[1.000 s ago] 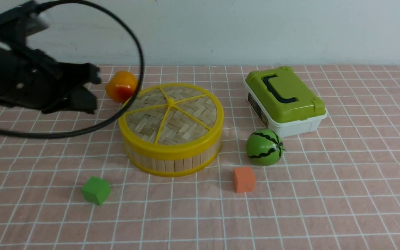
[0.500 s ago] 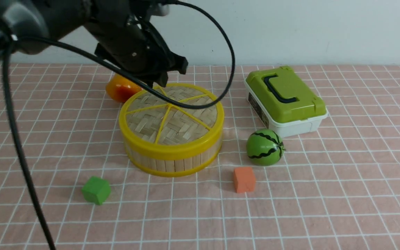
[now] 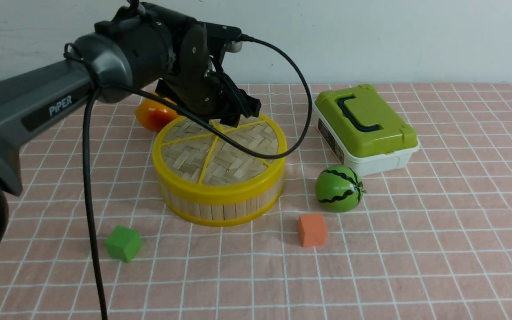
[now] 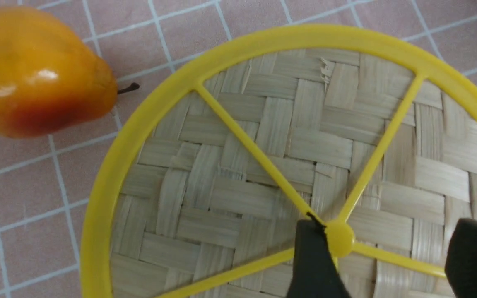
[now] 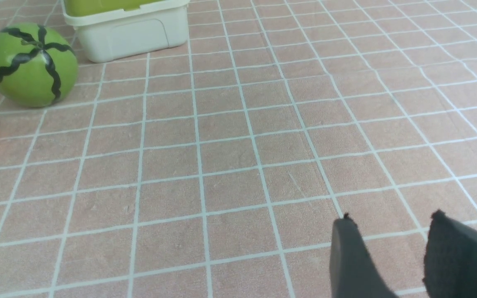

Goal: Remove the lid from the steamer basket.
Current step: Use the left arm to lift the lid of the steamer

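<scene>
Front view of a pink checked tablecloth: the lid, a flat woven-bamboo disc with a thick glossy yellow plastic rim and thin yellow spokes, sits squarely on the steamer basket, a low round tub of upright pale slats, near the table's middle. Nothing has been lifted yet. The left gripper hangs just above the lid's far half; seen from its wrist camera, the dark jaws stand wide apart and empty, one finger just beside the small centre knob. Closing on the knob and raising the lid is, I judge, all yet to do
</scene>
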{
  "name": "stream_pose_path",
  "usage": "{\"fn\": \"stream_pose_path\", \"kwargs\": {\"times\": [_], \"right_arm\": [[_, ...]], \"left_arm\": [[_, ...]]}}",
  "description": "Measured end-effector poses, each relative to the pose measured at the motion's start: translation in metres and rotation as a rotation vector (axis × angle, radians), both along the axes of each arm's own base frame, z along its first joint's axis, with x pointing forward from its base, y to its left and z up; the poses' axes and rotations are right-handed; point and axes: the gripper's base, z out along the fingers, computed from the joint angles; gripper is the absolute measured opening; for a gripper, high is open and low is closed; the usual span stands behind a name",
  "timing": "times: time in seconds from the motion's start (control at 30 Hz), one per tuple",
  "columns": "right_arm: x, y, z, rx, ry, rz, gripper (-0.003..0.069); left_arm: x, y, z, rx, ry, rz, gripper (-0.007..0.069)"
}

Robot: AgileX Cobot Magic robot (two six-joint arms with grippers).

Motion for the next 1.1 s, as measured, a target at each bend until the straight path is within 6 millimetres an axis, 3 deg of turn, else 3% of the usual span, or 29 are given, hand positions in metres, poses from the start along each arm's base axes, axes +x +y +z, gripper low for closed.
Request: {"fn": "stream_pose_path", "kwargs": {"times": [0.37, 0.6, 0.87, 1.1], "right_arm": [[0.0, 0.0, 0.0, 0.0, 0.0, 0.0, 0.0241], [0.0, 0.0, 0.0, 0.0, 0.0, 0.0, 0.0241], [0.0, 0.0, 0.0, 0.0, 0.0, 0.0, 0.0241], [0.0, 0.0, 0.0, 0.0, 0.0, 0.0, 0.0241]], "left_arm": [[0.007, -0.003, -0.024, 0.019, 0.04, 0.005, 0.0342], [0.008, -0.003, -0.024, 0.023, 0.037, 0.004, 0.0271], [0.008, -0.001, -0.024, 0.036, 0.033, 0.004, 0.0118], [0.008, -0.001, -0.024, 0.037, 0.033, 0.004, 0.0105]]}}
